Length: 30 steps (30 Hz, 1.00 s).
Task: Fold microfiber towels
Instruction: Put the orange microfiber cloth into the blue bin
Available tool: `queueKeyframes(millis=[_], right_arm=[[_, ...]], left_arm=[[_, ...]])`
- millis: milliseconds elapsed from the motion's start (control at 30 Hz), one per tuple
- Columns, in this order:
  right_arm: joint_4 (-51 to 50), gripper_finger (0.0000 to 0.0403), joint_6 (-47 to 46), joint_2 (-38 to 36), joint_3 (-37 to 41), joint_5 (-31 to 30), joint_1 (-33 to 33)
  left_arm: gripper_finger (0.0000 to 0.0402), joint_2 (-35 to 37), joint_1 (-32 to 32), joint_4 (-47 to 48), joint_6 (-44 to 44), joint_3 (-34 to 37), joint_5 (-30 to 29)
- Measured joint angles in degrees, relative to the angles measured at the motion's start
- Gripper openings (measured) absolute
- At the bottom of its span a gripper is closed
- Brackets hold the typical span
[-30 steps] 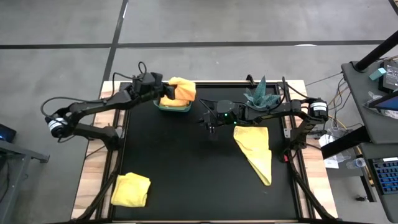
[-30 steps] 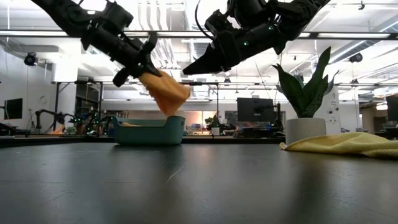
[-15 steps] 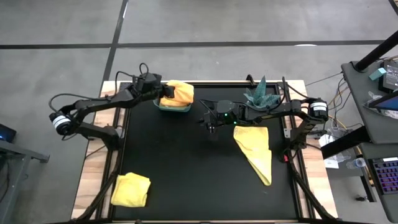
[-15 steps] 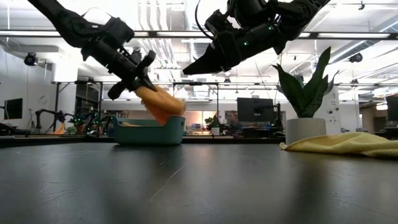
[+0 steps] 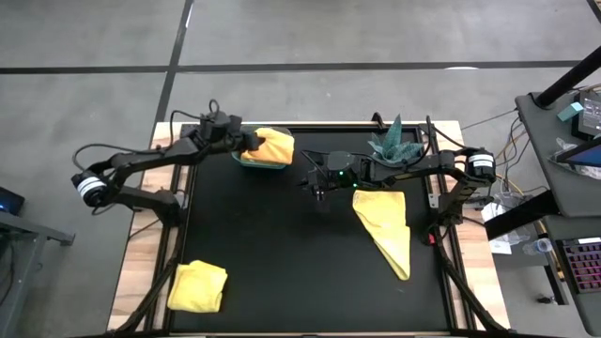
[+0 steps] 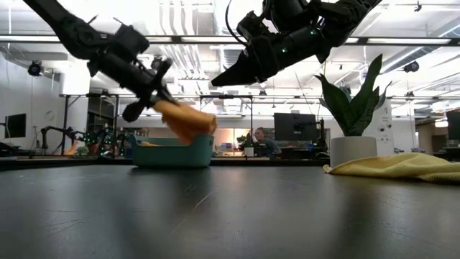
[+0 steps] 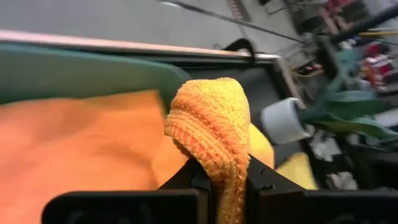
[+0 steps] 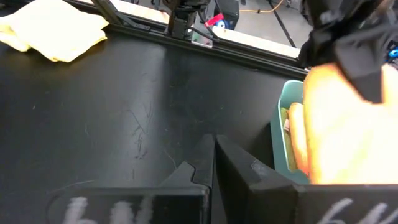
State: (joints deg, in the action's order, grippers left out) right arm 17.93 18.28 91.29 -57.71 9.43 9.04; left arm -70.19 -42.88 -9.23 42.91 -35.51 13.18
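Your left pincer is clamped on an orange towel, holding it over the teal bin at the bench's far edge. Your right pincer hangs closed and empty mid-bench, near the bin. A potted plant stands behind it; one yellow towel lies just beside, another near the front-left corner.

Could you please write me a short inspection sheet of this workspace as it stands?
Surface: black table top, wooden edges.
Job's things: orange towel held over the teal bin; folded yellow towel at the near left corner; yellow towel spread at right.
Clutter: potted plant.
Grippers: left gripper shut on the orange towel; right gripper shut, empty, raised mid-table.
Cables: loose wires at right.
Surroundings: side desk, concrete floor.
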Motion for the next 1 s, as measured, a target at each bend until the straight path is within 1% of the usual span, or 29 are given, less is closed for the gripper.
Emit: queueKeyframes(millis=[167, 367, 467, 633, 867, 1000], right_arm=[[0.14, 0.0009, -0.09, 0.0, 0.0, 0.0, 0.0], [0.35, 0.0009, -0.24, 0.0, 0.0, 0.0, 0.0], [0.34, 0.0009, -0.24, 0.0, 0.0, 0.0, 0.0], [0.33, 0.0009, -0.22, 0.0, 0.0, 0.0, 0.0], [0.31, 0.0009, -0.23, 0.0, 0.0, 0.0, 0.0], [0.3, 0.0009, -0.2, 0.0, 0.0, 0.0, 0.0]], left_arm=[[0.0008, -2.95, -1.14, -3.75, 0.24, 2.27, -0.17], [0.0012, -4.81, -2.47, -6.38, -0.25, 1.94, -0.18], [0.0028, -4.79, -3.21, -6.35, -2.43, 1.92, -0.16], [0.006, -4.75, -4.88, -4.68, -3.67, 2.18, -0.6], [0.0091, -4.01, -5.77, -3.57, -6.2, 2.1, -2.8], [0.0124, -3.38, -5.81, -3.31, -6.34, 2.14, -3.05]])
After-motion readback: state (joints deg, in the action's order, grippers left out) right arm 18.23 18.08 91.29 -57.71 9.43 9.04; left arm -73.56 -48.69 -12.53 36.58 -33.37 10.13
